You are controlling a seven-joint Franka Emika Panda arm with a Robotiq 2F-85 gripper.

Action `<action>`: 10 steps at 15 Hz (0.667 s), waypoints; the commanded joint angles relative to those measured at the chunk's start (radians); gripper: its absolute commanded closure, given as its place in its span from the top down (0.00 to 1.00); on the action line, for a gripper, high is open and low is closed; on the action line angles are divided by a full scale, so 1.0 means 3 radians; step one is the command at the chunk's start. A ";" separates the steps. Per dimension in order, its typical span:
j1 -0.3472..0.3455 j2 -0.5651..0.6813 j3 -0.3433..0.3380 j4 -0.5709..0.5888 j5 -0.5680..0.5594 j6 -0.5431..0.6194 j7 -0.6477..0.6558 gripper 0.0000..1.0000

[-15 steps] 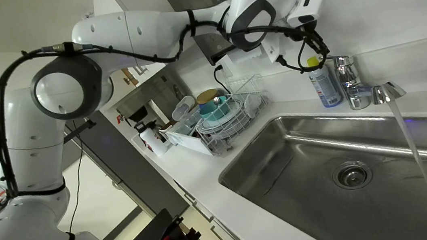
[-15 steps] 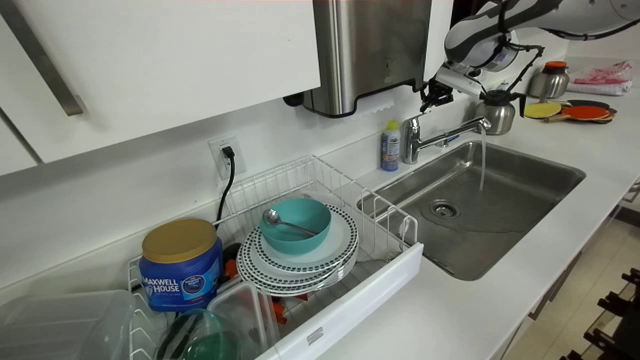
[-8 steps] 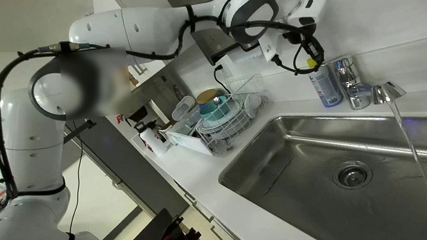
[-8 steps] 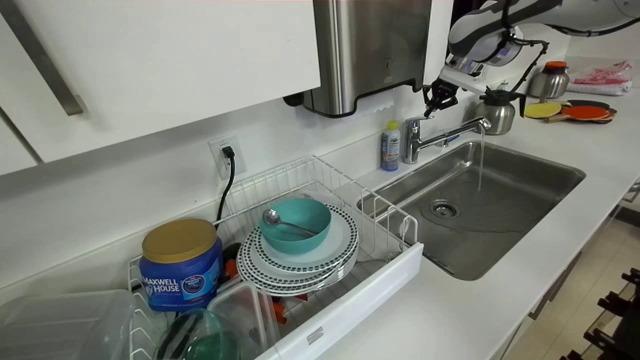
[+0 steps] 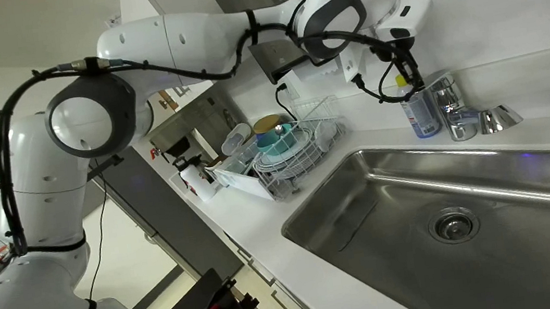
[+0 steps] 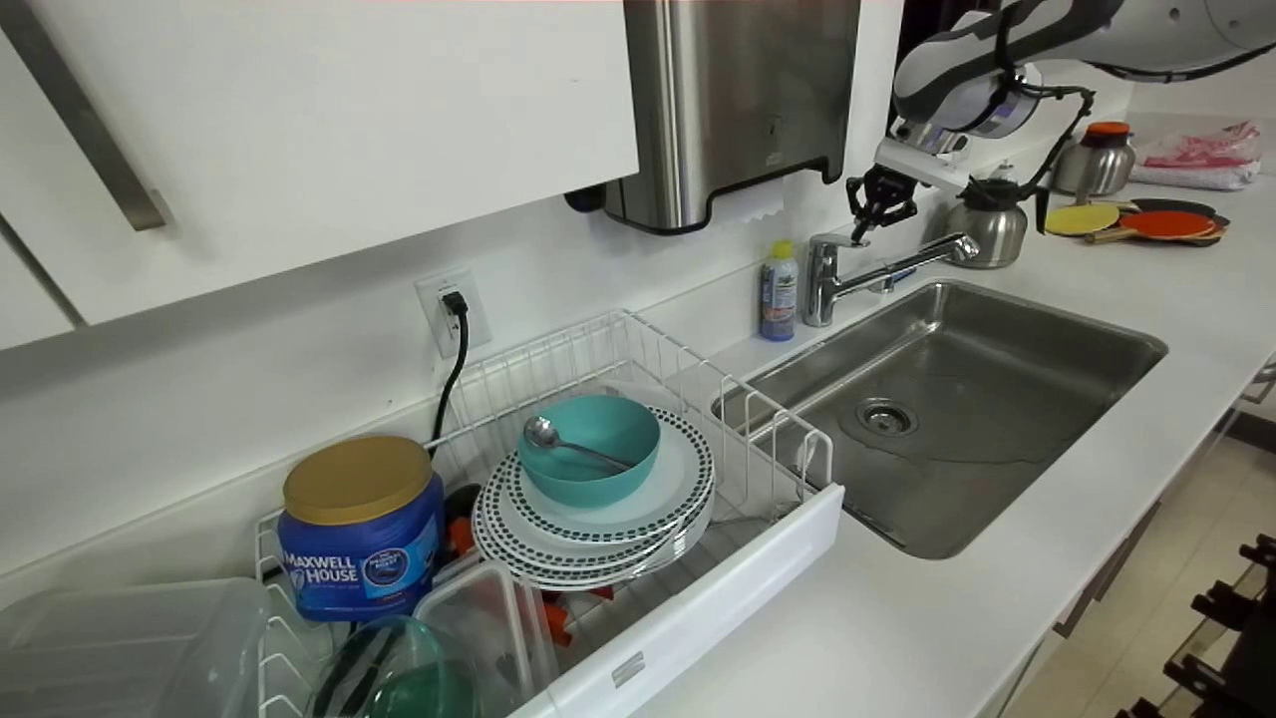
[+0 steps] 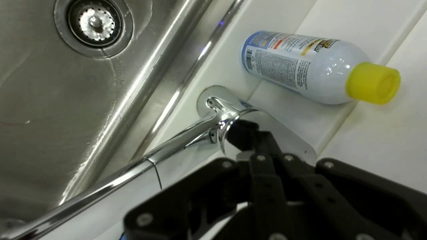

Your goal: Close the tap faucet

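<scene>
The shiny chrome tap faucet [image 6: 821, 284] stands behind the sink and shows in both exterior views [image 5: 461, 121]. No water runs from its spout [image 6: 942, 249]. My gripper [image 6: 859, 237] points down at the faucet's top, with its fingers together. In the wrist view the closed fingertips [image 7: 245, 135] overlie the flat handle [image 7: 290, 136] and seem to touch its top. The fingers hide part of the handle. Nothing shows between them. In an exterior view the gripper [image 5: 416, 85] is partly hidden by its cables.
A blue-and-white bottle with a yellow cap [image 7: 293, 63] stands close beside the faucet. The steel sink [image 6: 997, 399] lies in front. A white dish rack [image 6: 688, 638] holds dishes. A steel box dispenser [image 6: 748, 110] hangs on the wall. A steel jug [image 6: 997, 234] stands beyond the spout.
The water stream from the spout has stopped. My gripper has moved slightly down onto the faucet's handle, and the handle sits lower than before. The bottle and rack have not moved.
</scene>
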 commanded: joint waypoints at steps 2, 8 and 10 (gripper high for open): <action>0.0067 0.0177 -0.0092 0.0227 -0.0078 -0.0205 0.0224 0.00; 0.0076 0.0122 -0.0094 0.0234 -0.0109 -0.0279 0.0334 0.00; 0.0071 -0.0002 -0.0100 0.0169 -0.0153 -0.0380 0.0281 0.00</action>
